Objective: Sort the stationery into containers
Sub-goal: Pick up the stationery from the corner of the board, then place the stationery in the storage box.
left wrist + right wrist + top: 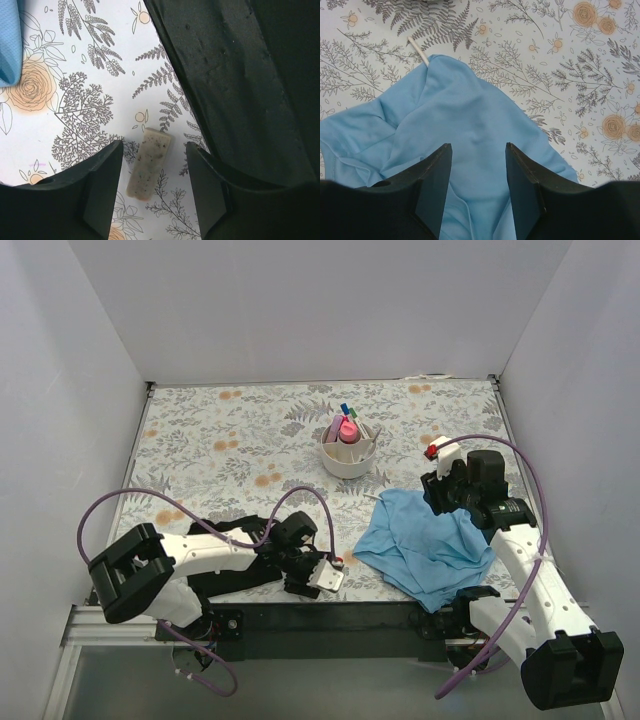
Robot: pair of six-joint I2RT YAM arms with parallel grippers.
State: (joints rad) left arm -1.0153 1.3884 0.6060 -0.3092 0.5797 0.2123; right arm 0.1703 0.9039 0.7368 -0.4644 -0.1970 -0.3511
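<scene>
A pale speckled eraser block [148, 162] lies flat on the floral table. My left gripper [154, 172] is open, low over the table, with one jaw on each side of the block and not touching it. The gripper [322, 577] sits near the front edge in the top view. The white round organiser [349, 454] stands at mid-table and holds a pink highlighter [347, 429] and blue- and green-capped pens. My right gripper [478, 150] is open and empty above the blue cloth [470, 120]. A thin white stick [417, 50] pokes out from under the cloth's far edge.
The blue cloth [425, 540] lies crumpled at front right. A black cloth [250, 75] lies under and beside my left arm [230, 540]. A small red item [432, 451] is fixed to the right arm. White walls close in the table on three sides.
</scene>
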